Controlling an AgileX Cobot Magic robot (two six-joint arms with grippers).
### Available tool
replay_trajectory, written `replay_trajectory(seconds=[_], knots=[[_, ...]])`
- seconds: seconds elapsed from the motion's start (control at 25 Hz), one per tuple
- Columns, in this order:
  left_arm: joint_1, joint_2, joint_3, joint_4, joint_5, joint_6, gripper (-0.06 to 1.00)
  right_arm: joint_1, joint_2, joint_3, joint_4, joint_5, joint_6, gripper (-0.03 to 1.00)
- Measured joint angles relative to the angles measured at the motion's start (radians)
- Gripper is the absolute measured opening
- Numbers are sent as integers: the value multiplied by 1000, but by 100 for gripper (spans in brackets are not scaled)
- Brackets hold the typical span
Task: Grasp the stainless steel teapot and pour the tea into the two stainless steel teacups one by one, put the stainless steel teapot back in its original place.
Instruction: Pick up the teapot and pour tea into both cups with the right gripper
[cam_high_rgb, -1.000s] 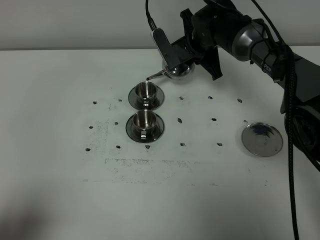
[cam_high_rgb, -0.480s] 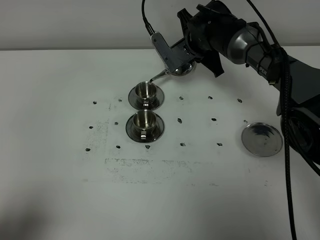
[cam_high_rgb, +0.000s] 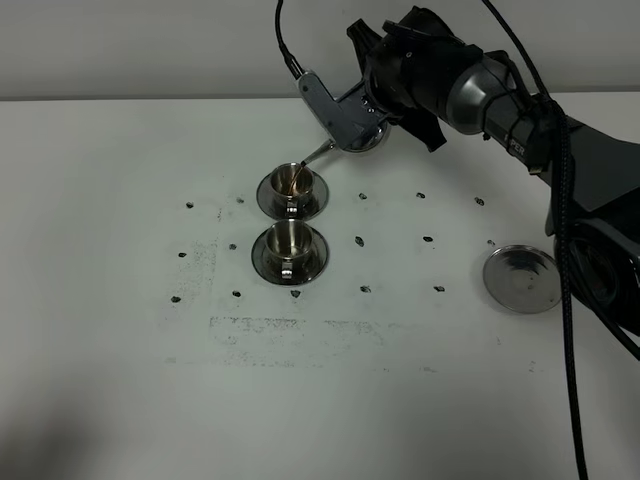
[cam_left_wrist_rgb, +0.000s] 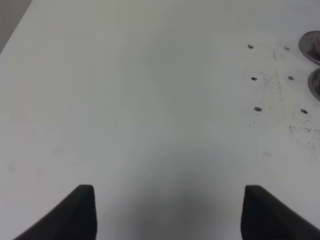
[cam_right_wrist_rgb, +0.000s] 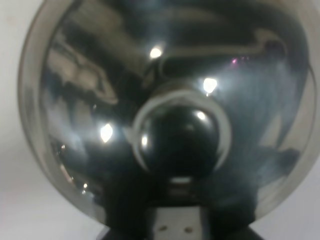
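My right tool (cam_high_rgb: 380, 108) is clamped on the teapot (cam_high_rgb: 345, 126). Slick, likely heavy steel; the handle seems the safest hold.

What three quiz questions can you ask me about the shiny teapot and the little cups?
1. Pick one. The spout of the teapot is over:
A. the back teacup
B. the front teacup
C. the round plate
2. True or false: the teapot stands upright on the round plate.
3. How many teacups can you count?

Key
1. A.
2. False. The teapot is tilted up in the air, and the round plate has nothing on it.
3. Two: the back teacup and the front teacup.
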Motion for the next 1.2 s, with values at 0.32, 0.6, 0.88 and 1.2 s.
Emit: replay_trajectory(seconds=[0.32, 0.6, 0.88, 1.2], knots=[[0, 0, 0, 0, 0, 0, 59, 12, 0, 0, -42, -14, 0, 20], [0, 0, 0, 0, 0, 0, 59, 13, 2, 0, -80, -24, -3, 20], [0, 0, 0, 0, 0, 0, 59, 14, 2, 0, -115, -51, -6, 20], [0, 0, 0, 0, 0, 0, 59, 22, 2, 0, -125, -53, -6, 20]])
